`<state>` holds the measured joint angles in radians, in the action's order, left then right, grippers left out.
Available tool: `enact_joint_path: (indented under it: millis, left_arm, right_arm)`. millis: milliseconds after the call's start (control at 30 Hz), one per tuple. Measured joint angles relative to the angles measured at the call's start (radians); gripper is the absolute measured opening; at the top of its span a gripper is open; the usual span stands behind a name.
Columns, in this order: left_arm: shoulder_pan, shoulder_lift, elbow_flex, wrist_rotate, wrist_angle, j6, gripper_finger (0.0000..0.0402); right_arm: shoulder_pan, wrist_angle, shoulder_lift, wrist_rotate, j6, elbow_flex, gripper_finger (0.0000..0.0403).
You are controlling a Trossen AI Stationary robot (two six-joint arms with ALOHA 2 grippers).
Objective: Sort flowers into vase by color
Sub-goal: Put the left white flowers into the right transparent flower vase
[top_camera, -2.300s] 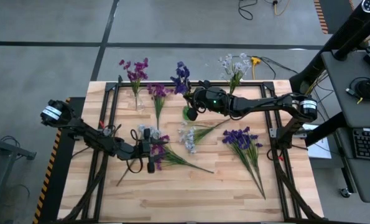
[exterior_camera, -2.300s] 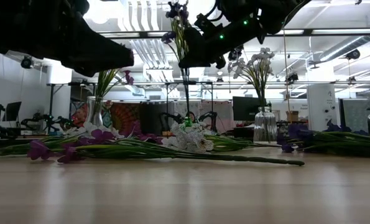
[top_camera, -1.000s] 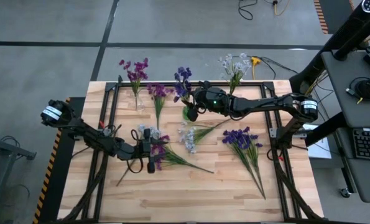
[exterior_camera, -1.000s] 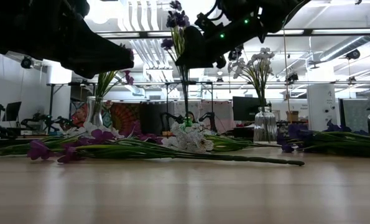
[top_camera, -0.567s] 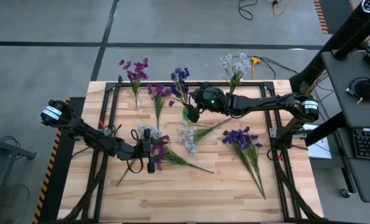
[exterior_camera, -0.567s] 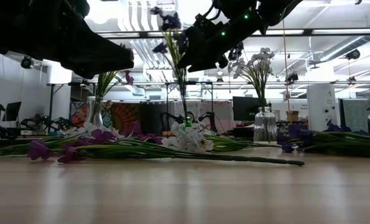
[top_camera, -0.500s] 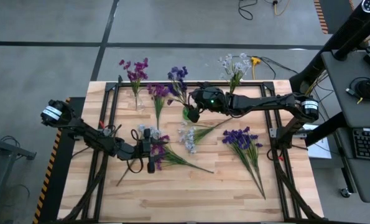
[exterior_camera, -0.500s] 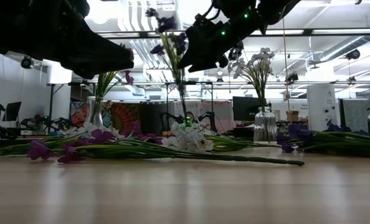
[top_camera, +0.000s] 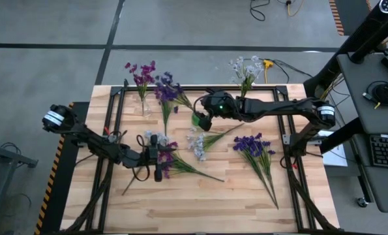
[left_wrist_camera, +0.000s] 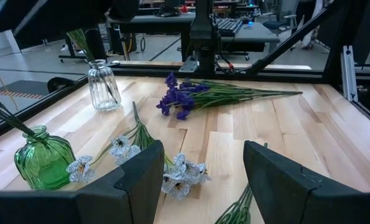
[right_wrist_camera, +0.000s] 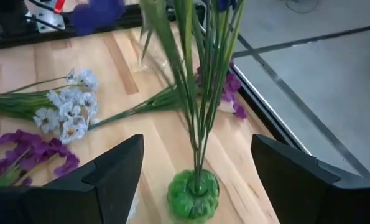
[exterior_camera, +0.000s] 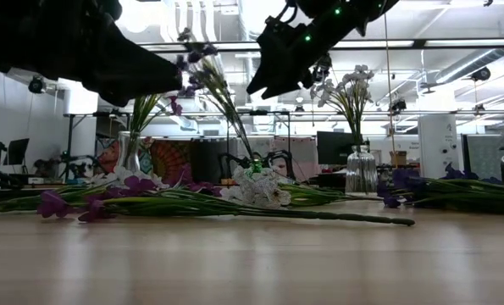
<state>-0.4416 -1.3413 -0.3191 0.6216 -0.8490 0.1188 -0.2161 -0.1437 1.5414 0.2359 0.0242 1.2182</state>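
Observation:
A dark blue-violet sprig (top_camera: 167,89) stands with its stem foot in a green glass vase (top_camera: 197,119) and leans toward the table's left. It also shows in the low view (exterior_camera: 207,80). My right gripper (top_camera: 205,116) hovers above the vase, open. In the right wrist view its fingers stand wide on either side of the stems (right_wrist_camera: 197,93) without touching them, and the vase (right_wrist_camera: 193,196) is below. My left gripper (top_camera: 156,161) is open and empty over magenta and pale white-blue sprigs (top_camera: 174,160) lying on the table near the left.
A clear vase with a magenta sprig (top_camera: 143,98) stands at the far left, and a clear vase with pale sprigs (top_camera: 246,73) at the far right. A magenta sprig (top_camera: 165,111), a pale sprig (top_camera: 200,140) and a blue-violet bunch (top_camera: 255,150) lie loose on the table.
The blue-violet sprig stood upright at my right gripper. Now its blossom end has swung down toward the table's left, while its stem foot stays in the green vase. My right gripper now stands clear of the stems.

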Motion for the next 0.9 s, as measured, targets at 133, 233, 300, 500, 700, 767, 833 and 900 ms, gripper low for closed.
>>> enact_joint_path:
  millis: [133,233,300,500,700,767,833,900]
  left_arm:
    - [-0.011,0.031,0.000,-0.001,0.014,0.022,0.0203]
    - [-0.041,0.081,-0.001,-0.004,0.094,0.052,0.0203]
    - [-0.061,0.131,-0.011,-0.005,0.195,0.100,0.0203]
    - [-0.105,0.273,-0.150,-0.015,0.760,0.386,0.0203]
    - [-0.118,0.245,-0.362,-0.133,1.414,0.784,0.0203]
    - [-0.125,0.214,-0.409,-0.183,1.552,0.874,0.0203]
    - [-0.132,0.178,-0.447,-0.234,1.653,0.932,0.0203]
    - [-0.141,0.142,-0.474,-0.279,1.714,0.965,0.0203]
  right_arm:
    - [0.011,-0.078,-0.041,0.000,0.025,0.000,0.0289]
    - [0.035,-0.174,-0.091,0.000,0.052,0.001,0.0292]
    - [0.060,-0.248,-0.127,-0.001,0.068,0.002,0.0293]
    - [0.152,-0.438,-0.206,-0.003,0.084,-0.015,0.0295]
    - [0.245,-0.517,-0.230,-0.005,0.172,-0.064,0.0290]
    - [0.272,-0.521,-0.231,-0.005,0.195,-0.083,0.0287]
    - [0.294,-0.519,-0.231,-0.004,0.209,-0.099,0.0285]
    - [0.313,-0.519,-0.231,-0.004,0.218,-0.110,0.0283]
